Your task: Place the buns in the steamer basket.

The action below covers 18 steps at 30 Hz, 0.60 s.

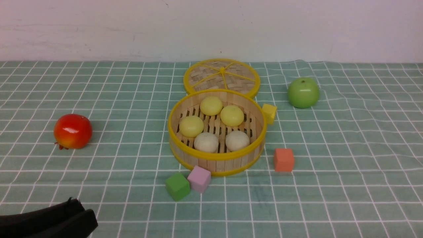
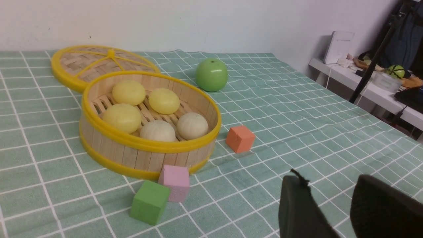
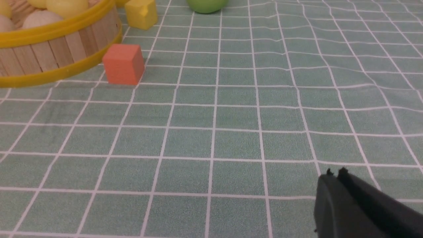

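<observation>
On checked cloth: steamer basket, slatted, yellow-rimmed. Inside, on slats: five buns, three yellow, two off-white. Left gripper: parted jaws, nothing between. Right gripper: closed, nothing held.

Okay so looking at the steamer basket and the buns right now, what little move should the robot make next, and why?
Probably ease the left gripper back toward its own side, leaving the basket alone: all five buns already sit inside it, and the left jaws stand apart with nothing between them.
</observation>
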Motion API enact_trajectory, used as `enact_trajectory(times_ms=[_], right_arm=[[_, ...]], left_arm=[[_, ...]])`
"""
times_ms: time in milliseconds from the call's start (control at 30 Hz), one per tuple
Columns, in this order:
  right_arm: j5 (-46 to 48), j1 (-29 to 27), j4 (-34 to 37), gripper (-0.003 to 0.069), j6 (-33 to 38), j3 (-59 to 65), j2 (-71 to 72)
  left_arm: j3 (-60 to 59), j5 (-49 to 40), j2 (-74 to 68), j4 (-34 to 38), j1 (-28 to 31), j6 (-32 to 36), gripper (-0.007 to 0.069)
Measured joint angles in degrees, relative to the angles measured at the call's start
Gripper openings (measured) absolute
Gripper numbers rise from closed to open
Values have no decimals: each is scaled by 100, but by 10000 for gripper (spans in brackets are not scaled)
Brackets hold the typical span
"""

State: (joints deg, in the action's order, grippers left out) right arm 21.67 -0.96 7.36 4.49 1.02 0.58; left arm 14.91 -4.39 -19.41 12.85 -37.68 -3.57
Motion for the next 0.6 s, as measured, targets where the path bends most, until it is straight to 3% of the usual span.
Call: enact_trajectory(times_ms=[467,600], right_arm=[[0,0,0,10,2,0,0],[0,0,5,13,7,0,0]], left_arm=[[-181,51,39,-132,188,-6,237],[-560,45,508,-213,1115,-238,208]])
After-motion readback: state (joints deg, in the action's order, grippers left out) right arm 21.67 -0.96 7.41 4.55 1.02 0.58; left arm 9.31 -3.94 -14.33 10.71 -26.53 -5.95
